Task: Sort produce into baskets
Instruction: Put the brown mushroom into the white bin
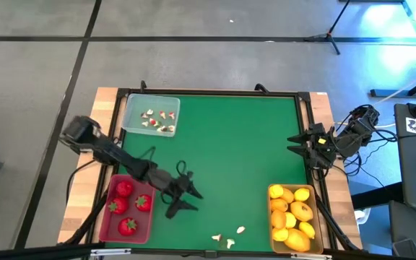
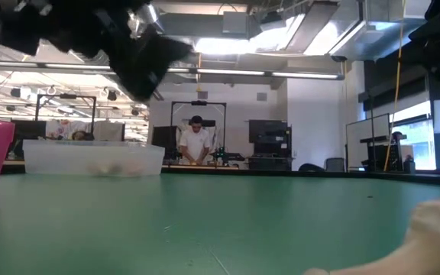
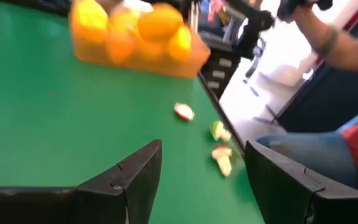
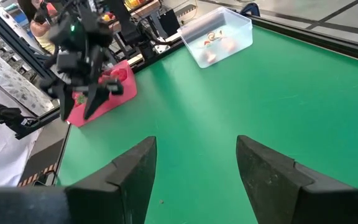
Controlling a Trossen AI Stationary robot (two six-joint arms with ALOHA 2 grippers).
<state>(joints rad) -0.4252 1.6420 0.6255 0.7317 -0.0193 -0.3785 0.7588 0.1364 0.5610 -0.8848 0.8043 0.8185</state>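
My left gripper [image 1: 188, 202] [image 3: 204, 168] hangs open over the green mat, just right of the pinkish-red basket [image 1: 114, 224], and holds nothing. That basket holds red tomatoes [image 1: 125, 189]. Three small white-and-red bits [image 1: 230, 237] [image 3: 219, 132] lie loose on the mat near its front edge, ahead of the left gripper's fingers. The tan-yellow basket [image 1: 271, 189] [image 3: 185, 62] at the front right is full of lemons [image 1: 292, 217] and larger orange fruit. The clear basket [image 1: 132, 105] [image 4: 241, 37] at the far left holds more bits. My right gripper [image 1: 292, 144] [image 4: 194, 162] waits open at the mat's right edge.
A raised black frame [image 1: 215, 92] borders the green mat. In the left wrist view a person's arm [image 3: 347, 43] and leg [image 3: 316, 162] show beyond the table's front edge. The mat's middle [image 1: 237, 152] is bare. In the low view, people stand in the room far behind.
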